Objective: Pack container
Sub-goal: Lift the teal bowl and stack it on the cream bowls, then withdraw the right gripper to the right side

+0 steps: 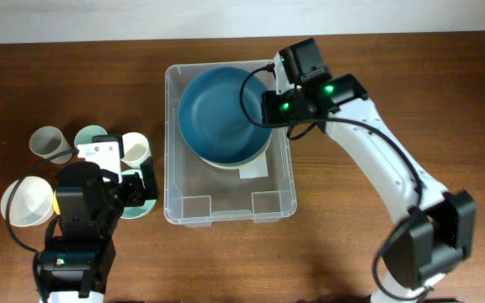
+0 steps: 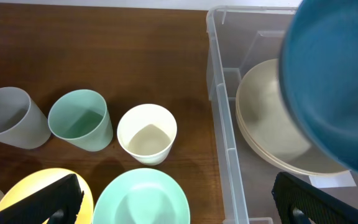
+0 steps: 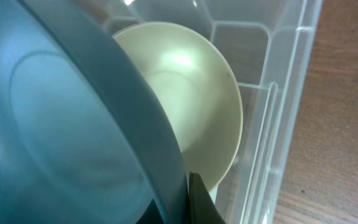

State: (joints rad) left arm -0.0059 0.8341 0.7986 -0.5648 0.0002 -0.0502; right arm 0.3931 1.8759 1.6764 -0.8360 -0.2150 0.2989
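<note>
The clear container [image 1: 226, 206] stands mid-table, with stacked cream bowls [image 1: 226, 160] at its far end. Over them hangs a tilted dark blue bowl [image 1: 221, 114]; my right gripper [image 1: 268, 109] is shut on its right rim. In the right wrist view the blue bowl [image 3: 61, 124] fills the left, pinched at the gripper [image 3: 182, 199], with a cream bowl [image 3: 191, 93] behind it inside the container wall [image 3: 278, 93]. My left gripper [image 2: 176, 208] is open and holds nothing, above a mint bowl [image 2: 142, 198] to the left of the container [image 2: 225, 112].
Left of the container stand a grey cup [image 2: 8, 118], a mint cup [image 2: 79, 119] and a cream cup [image 2: 146, 132]. A yellow bowl [image 2: 36, 193] lies beside the mint bowl. A pale bowl [image 1: 25, 202] sits at the far left. A white label [image 1: 255, 171] lies on the container's base.
</note>
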